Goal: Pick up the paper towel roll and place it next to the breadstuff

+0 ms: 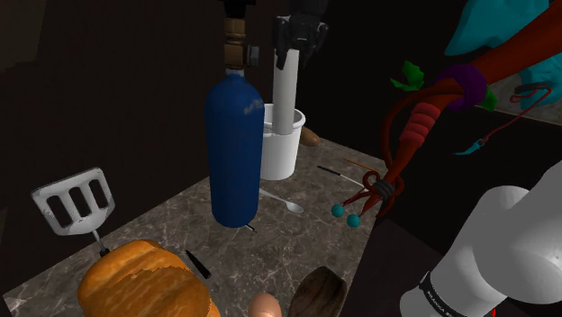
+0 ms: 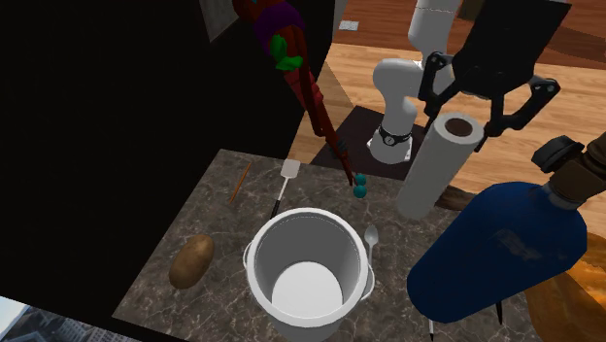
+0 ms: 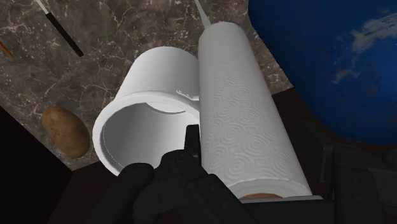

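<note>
Gripper (image 2: 468,119) clasps paper towel roll (image 2: 432,170); arm lettering (image 1: 439,294) unreadable.

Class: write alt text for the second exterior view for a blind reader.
The black tool clasps the top of a white paper towel roll beside a blue bottle. A white pot and potato sit on the marbled counter.

1. One paper towel roll (image 1: 286,86), just the one.
2. One white pot (image 1: 279,155).
3. One big blue bottle (image 1: 234,153).
4. One loaf of bread (image 1: 144,279) and one potato (image 2: 191,260).
5. Two spatulas: a slotted spatula (image 1: 72,203) and a small spatula (image 2: 288,171).
6. One spoon (image 2: 371,233).
7. Two teal beads (image 1: 338,212).
</note>
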You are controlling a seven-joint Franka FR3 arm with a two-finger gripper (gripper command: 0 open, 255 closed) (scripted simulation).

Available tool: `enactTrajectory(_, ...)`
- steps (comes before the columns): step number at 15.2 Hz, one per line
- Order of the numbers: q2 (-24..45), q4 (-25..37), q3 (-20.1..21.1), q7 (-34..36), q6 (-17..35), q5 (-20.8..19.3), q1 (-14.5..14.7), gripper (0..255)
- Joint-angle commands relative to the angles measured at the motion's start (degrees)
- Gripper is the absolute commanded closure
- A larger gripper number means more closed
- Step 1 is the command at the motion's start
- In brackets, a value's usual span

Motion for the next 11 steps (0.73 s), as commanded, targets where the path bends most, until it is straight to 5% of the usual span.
enactTrajectory(1,-0.2,0.3,1.9,2.9,-0.7,-0.1,1.0,255)
enactTrajectory(11,0.7,2.3,11.6,17.2,-2.7,-0.8,5.7,255)
